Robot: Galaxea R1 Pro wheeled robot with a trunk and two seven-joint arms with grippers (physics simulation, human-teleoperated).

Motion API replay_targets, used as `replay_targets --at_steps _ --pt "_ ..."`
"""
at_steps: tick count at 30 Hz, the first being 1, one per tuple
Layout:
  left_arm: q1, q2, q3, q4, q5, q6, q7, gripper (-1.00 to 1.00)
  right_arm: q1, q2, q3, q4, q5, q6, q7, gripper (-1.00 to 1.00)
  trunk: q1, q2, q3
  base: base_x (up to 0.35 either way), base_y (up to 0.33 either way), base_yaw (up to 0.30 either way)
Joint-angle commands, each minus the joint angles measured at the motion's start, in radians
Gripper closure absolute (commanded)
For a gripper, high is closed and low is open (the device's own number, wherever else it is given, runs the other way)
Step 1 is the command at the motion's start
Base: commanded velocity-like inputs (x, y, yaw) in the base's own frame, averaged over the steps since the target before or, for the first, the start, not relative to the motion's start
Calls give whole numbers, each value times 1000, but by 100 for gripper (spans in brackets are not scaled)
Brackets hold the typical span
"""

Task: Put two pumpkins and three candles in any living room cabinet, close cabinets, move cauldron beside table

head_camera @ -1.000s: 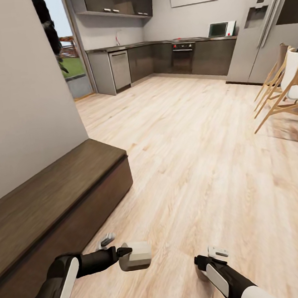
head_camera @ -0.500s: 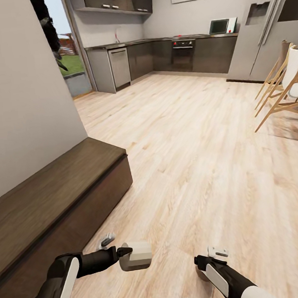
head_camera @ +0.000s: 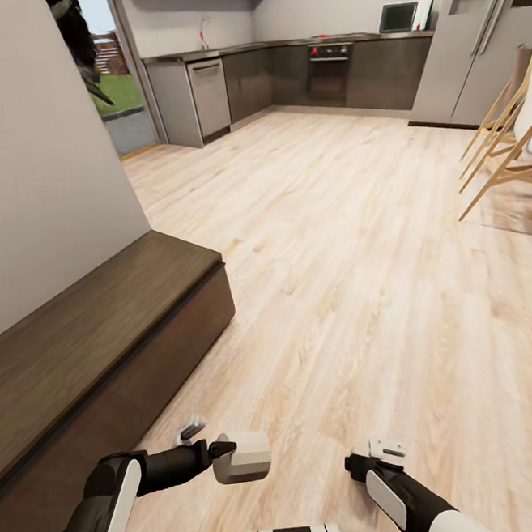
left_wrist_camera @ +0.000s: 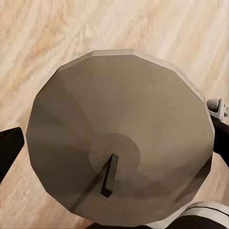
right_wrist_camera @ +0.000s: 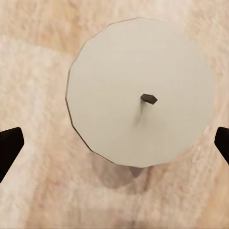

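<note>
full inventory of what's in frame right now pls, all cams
candle: 1, olive-beige, dark wick, held in left tool
candle: 1, pale beige, dark wick, between right tool's fingers
cabinet: 1, dark brown, low, along the wall on the left, fronts shut
floor: pale wood planks
kitchen units: grey run with oven, far wall
microwave: 1, on the kitchen counter
fridge: 1, grey, far right
chairs: wooden legs, white seat, right edge
left tool: shut on candle
right tool: around candle, grip unclear
</note>
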Motion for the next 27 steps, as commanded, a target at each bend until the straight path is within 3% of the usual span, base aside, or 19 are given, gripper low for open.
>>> replay_targets --at_steps 1,10,16,20,27 --pt "0 0 0 0 2 1 0 100 0 0 0 0 0 0 0 -100 0 0 -4 0 0 0" --pt "0 0 0 0 2 1 0 100 0 -2 0 0 0 -1 0 -100 3 -1 -23 0 0 0" --pt "0 0 0 0 2 1 0 100 0 -7 -9 3 -4 -1 -1 -100 3 -1 -23 0 0 0" --pt "0 0 0 0 2 1 0 100 -1 -9 -12 8 -9 -1 -1 -100 4 -2 -39 0 0 0" --pt "0 0 0 0 2 1 0 100 -1 -10 -12 11 -12 -1 -1 -100 4 -2 -39 0 0 0"
